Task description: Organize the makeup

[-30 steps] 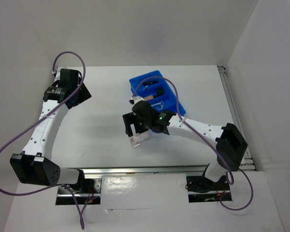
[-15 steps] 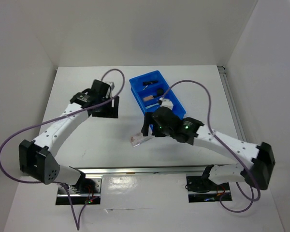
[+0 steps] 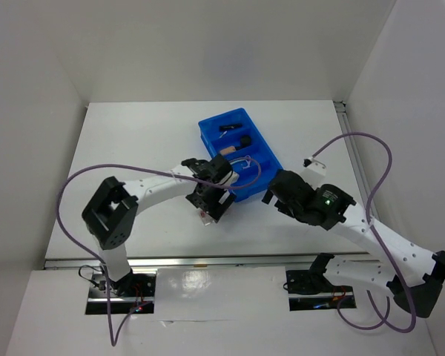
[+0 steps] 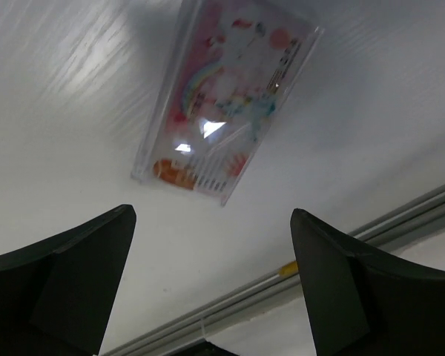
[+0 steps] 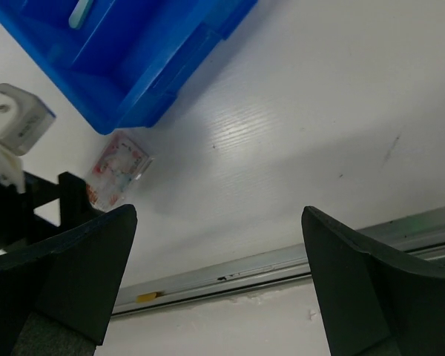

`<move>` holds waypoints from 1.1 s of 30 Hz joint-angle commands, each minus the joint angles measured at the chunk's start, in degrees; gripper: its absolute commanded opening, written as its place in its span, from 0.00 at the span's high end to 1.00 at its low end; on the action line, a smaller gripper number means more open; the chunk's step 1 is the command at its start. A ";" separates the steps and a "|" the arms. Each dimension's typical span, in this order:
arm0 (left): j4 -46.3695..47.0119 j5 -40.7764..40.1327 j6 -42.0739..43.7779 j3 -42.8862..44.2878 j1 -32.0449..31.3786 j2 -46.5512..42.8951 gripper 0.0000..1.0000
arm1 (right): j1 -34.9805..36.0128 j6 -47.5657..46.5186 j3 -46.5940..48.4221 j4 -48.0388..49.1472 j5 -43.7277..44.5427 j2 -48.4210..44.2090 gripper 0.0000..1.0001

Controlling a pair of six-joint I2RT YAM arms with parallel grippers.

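Observation:
The clear pink-red packet (image 4: 226,96) lies flat on the white table, just near of the blue tray's (image 3: 267,148) near corner; it also shows in the right wrist view (image 5: 117,169). My left gripper (image 3: 210,208) hangs over it, open and empty (image 4: 211,215), mostly hiding it from above. My right gripper (image 3: 271,194) is open and empty (image 5: 219,211), to the right of the packet beside the tray (image 5: 156,59). In the tray lie the slim black tube (image 3: 230,127), round black puff (image 3: 246,139), beige bottle (image 3: 226,150) and lilac looped tool (image 3: 245,159). The silver piece is not visible.
A metal rail (image 5: 282,259) (image 4: 400,215) runs along the table's near edge, a little in front of the packet. White walls enclose the table on three sides. Purple cables loop off both arms. The left arm's wrist (image 5: 15,126) sits at the left of the right wrist view.
My left arm swung from the far left in to the centre, over the packet. My right gripper drew back to the right, away from the packet, which stays on the table.

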 commanded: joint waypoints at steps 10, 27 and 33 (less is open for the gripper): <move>4.07 -7.43 6.79 6.10 -2.77 10.26 0.00 | -0.70 5.11 -0.18 -6.14 5.08 -6.50 0.00; 9.71 -2.96 6.98 -1.37 -3.38 7.54 0.36 | -0.70 2.73 -0.18 -2.89 5.08 -5.97 0.00; 8.04 -1.73 5.39 -3.75 -3.91 -1.23 0.49 | -0.70 2.21 0.43 -2.89 5.08 -5.44 0.00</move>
